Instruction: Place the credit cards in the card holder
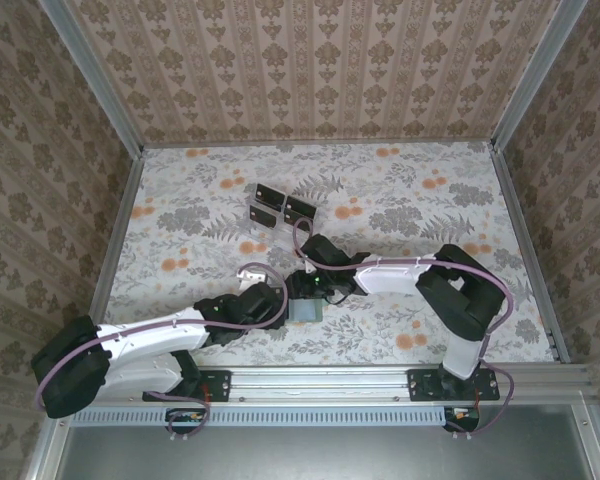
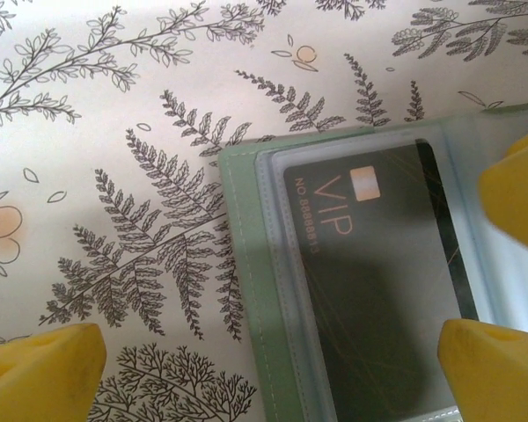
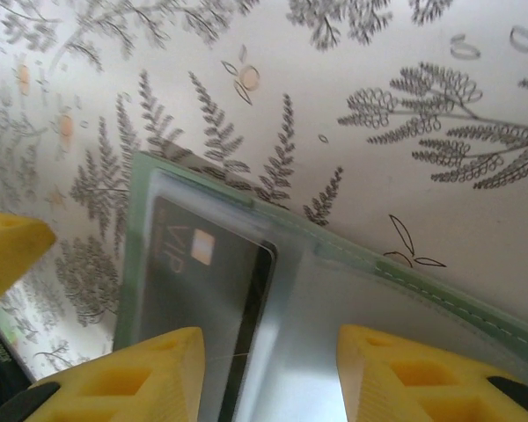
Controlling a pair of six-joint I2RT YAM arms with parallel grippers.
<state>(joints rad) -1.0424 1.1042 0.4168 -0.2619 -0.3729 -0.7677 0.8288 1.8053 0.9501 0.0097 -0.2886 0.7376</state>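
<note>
The grey-green card holder [image 1: 305, 312] lies open on the table between both arms. In the left wrist view a black credit card [image 2: 378, 264] with orange VIP lettering lies under its frosted clear sleeve [image 2: 273, 264]. My left gripper [image 2: 268, 365] is open wide and straddles the holder's stitched left edge [image 2: 242, 264]. From the right wrist view, the card [image 3: 202, 272] sits at the holder's [image 3: 136, 264] left end, its black end strip showing. My right gripper [image 3: 268, 369] hovers partly open over the sleeve, nothing clamped. More dark cards [image 1: 270, 193] stand farther back.
A clear slotted rack [image 1: 280, 207] holding the dark cards stands mid-table behind the grippers. Aluminium rails and wallpapered walls [image 1: 120, 210] close in the table on three sides. Each wrist view catches a yellow finger of the other gripper [image 2: 515, 189] close by.
</note>
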